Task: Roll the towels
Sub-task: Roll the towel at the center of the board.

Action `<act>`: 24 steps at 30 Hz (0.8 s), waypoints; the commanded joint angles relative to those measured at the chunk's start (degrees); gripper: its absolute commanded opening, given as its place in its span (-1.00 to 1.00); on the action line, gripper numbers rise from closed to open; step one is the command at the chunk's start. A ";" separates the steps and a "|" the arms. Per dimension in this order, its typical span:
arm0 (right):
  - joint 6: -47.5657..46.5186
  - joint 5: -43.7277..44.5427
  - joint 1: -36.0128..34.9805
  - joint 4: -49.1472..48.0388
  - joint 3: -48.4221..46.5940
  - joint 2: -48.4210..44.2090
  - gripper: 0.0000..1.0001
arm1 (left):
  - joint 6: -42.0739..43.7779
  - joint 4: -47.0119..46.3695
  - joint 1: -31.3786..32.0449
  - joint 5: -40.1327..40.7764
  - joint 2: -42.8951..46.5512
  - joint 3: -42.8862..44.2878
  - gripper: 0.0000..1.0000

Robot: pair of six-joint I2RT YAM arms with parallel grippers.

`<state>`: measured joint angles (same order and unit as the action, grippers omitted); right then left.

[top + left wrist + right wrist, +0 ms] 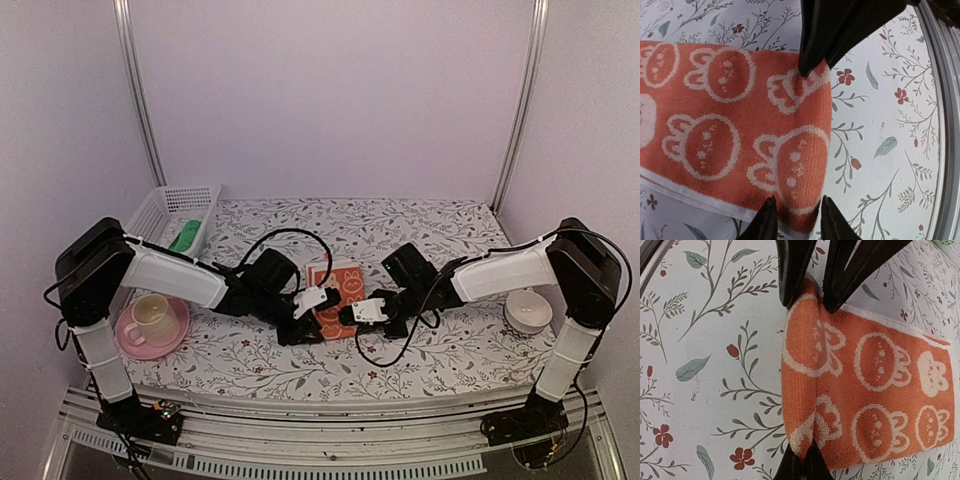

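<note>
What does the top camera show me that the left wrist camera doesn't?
Only the top camera: the basket holding the green towel, the cup on its pink plate, the white bowl, and the right claw.
Only the left wrist: the bunny faces in clear detail and the pale hem.
Both: the orange towel on the flowered tablecloth, with the left claw at its edge.

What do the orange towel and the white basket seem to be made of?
Orange towel: soft woven terry-like cloth, likely cotton, matte, judging by its fine ribbed, fuzzy texture. White basket: probably rigid plastic, given its slotted lattice walls.
</note>
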<state>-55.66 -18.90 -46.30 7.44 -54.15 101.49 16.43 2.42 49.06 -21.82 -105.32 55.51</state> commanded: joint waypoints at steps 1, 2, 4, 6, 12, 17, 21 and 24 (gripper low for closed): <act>0.98 -4.72 1.43 8.00 -3.14 1.86 -0.94 | -0.35 -0.93 -1.61 -0.53 1.04 0.07 -0.52; 1.08 -5.16 1.73 8.66 -3.59 2.06 -0.94 | -0.42 -0.78 -1.84 -0.68 0.93 0.29 -0.56; 1.25 -5.59 2.26 10.06 -4.51 2.68 -0.93 | -0.39 -0.75 -2.10 -1.02 0.77 0.33 -0.66; 1.34 -6.29 2.70 11.27 -5.47 3.37 -0.93 | -0.63 -0.84 -2.30 -1.16 0.54 0.46 -0.79; 1.71 -7.56 3.51 14.09 -7.72 5.37 -0.85 | -1.36 -1.10 -2.74 -1.54 -1.39 1.65 -1.00; 2.84 -8.54 5.26 16.54 -10.68 7.75 -0.73 | -1.96 -1.06 -3.27 -1.68 -2.16 2.15 -1.00; 3.44 -9.59 7.00 17.73 -12.10 8.14 -0.46 | -2.51 -0.75 -3.85 -1.00 -2.66 2.19 -1.00; 3.29 -10.51 7.36 18.19 -12.12 7.27 -0.33 | -3.01 -0.58 -3.98 -0.45 -3.47 2.69 -1.00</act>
<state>-52.93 -27.05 -39.72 23.38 -64.99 108.88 14.44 2.11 46.17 -23.03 -106.89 56.69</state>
